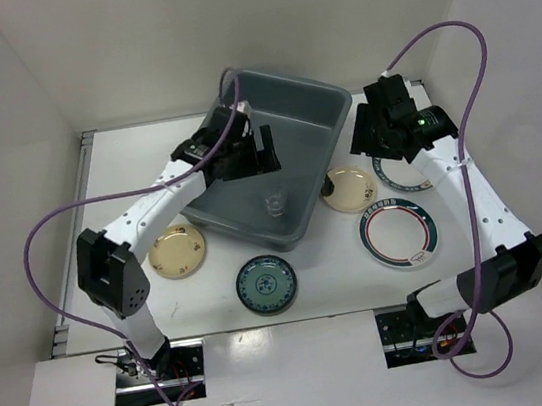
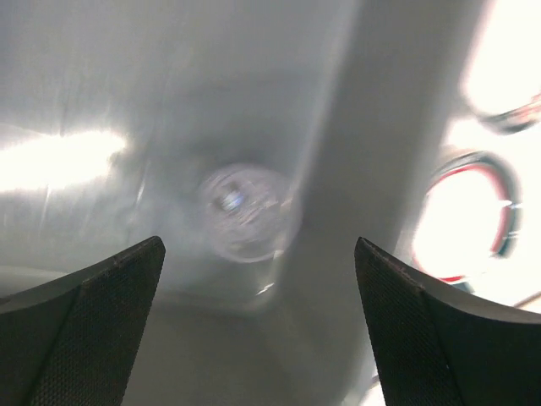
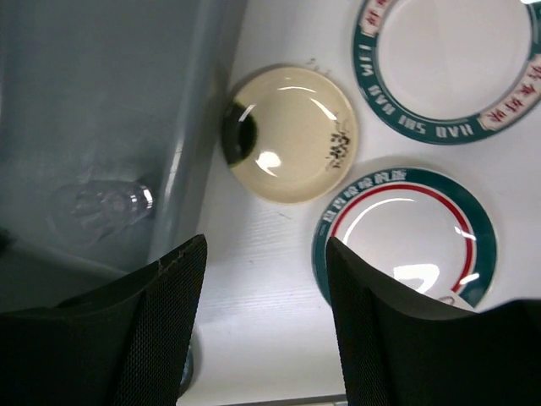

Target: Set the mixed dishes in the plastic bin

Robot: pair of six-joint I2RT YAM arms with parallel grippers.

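Hovering over the large grey rectangular plastic bin (image 1: pixel 287 90), the left claw (image 1: pixel 250 153) has its jaws wide apart with nothing between them. Tiny clear cup (image 1: pixel 274 203) sits on the bin floor below it, near the front wall; blurred in the left wrist view. Right claw (image 3: pixel 265 244) hangs over the white counter (image 1: pixel 124 163) right of the bin, jaws apart, empty. Outside the bin:
- small round beige plate (image 3: pixel 292 134) just beside its right wall
- white plate with green-red banded rim (image 3: pixel 404 237) and a second like it (image 3: pixel 456 63) near that
- second beige plate (image 1: pixel 177 252) left of the bin
- dark teal patterned plate (image 1: pixel 266 285) in front of it
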